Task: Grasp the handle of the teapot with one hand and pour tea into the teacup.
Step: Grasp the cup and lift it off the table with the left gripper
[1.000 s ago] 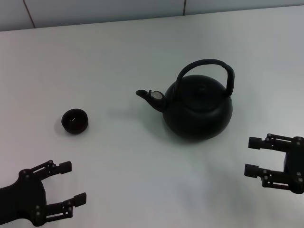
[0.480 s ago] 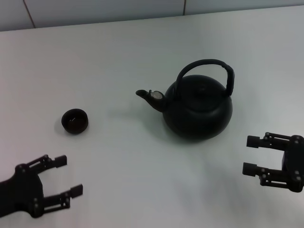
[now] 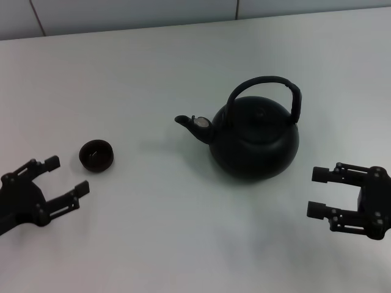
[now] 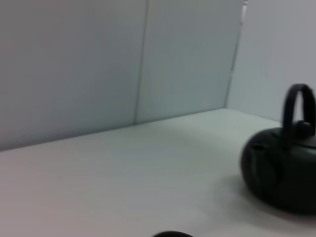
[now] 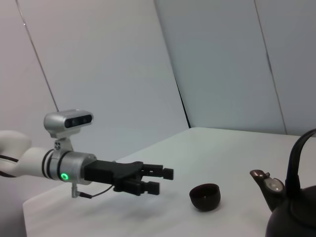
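The matte-black teapot (image 3: pixel 255 137) stands upright in the middle of the white table, its spout (image 3: pixel 190 123) toward the left. Its arched black handle (image 3: pixel 269 83) stands up over the lid. The tiny dark teacup (image 3: pixel 96 155) sits on the table left of the teapot. My left gripper (image 3: pixel 68 177) is open and empty, just left of and nearer than the teacup. My right gripper (image 3: pixel 317 192) is open and empty, right of and nearer than the teapot. The right wrist view shows the teacup (image 5: pixel 205 196), the teapot (image 5: pixel 295 217) and the left gripper (image 5: pixel 161 180). No tea shows.
The white table (image 3: pixel 159 73) ends at a pale panelled wall (image 3: pixel 122 12) at the back. The left wrist view shows the teapot (image 4: pixel 281 168) against the wall panels.
My left gripper has moved level toward the teacup. My right gripper has crept slightly left toward the teapot. The teapot and teacup have not moved.
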Controlling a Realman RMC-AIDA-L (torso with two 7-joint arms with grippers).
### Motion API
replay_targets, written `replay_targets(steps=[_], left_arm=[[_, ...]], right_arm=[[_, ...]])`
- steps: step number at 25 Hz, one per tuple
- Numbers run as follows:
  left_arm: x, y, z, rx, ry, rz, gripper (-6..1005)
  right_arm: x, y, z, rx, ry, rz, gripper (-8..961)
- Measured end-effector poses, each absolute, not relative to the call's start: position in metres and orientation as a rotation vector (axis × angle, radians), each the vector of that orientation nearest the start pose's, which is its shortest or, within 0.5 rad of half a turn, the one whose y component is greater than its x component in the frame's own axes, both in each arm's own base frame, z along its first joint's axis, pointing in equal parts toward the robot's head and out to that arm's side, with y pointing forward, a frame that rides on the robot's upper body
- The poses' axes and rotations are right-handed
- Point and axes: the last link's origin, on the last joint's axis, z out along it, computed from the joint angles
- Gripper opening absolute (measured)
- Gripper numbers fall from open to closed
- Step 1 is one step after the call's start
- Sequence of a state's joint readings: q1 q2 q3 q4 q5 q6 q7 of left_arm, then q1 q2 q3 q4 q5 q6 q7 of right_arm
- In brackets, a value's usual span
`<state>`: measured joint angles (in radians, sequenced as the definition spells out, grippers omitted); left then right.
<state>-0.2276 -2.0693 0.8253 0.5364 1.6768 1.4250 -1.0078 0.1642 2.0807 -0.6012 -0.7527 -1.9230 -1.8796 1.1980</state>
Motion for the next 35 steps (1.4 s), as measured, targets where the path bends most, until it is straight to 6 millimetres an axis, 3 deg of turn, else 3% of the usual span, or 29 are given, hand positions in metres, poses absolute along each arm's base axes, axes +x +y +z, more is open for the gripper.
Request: replay_targets(steps=[12,35], left_arm=[[-0.343,0.277,-0.03,-2.405,-0.639,-0.6,806],[-0.335,0.293,-0.045,-2.445,-0.625,-0.532,773]], right_arm=[[0.321,0.213,0.034,-2.632,0.612,0.894,708],[0.319,0.216,0.033,-2.618,0.623,0.925,708]])
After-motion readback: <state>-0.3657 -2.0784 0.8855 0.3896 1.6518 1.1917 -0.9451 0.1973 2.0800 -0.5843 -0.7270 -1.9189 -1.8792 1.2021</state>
